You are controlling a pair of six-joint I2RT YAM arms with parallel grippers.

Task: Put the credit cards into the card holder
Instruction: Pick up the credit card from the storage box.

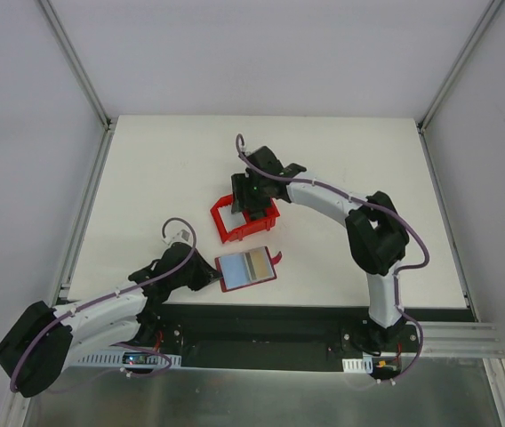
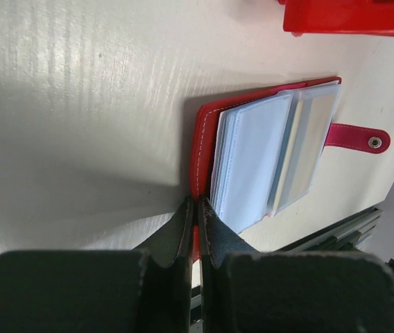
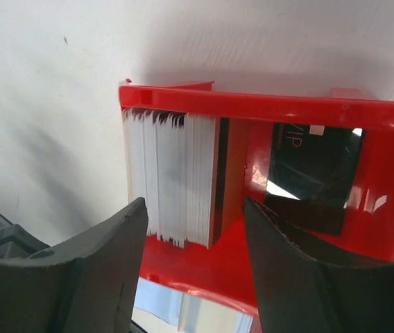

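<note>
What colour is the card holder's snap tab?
The tab is pinkish red, best seen in left wrist view.

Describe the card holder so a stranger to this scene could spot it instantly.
On the white table, look by the near edge, beside the red bin. Only the card holder lies flat and open, showing pale sleeves and a snap tab.

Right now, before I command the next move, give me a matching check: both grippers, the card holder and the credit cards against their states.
1. left gripper
2. right gripper
3. card holder
4. credit cards

A. stacked on edge in the red bin
B. shut on a red cover edge
C. lying open on the table
D. open, straddling the white stack

Pairs: 1-B, 2-D, 3-C, 4-A.
</note>
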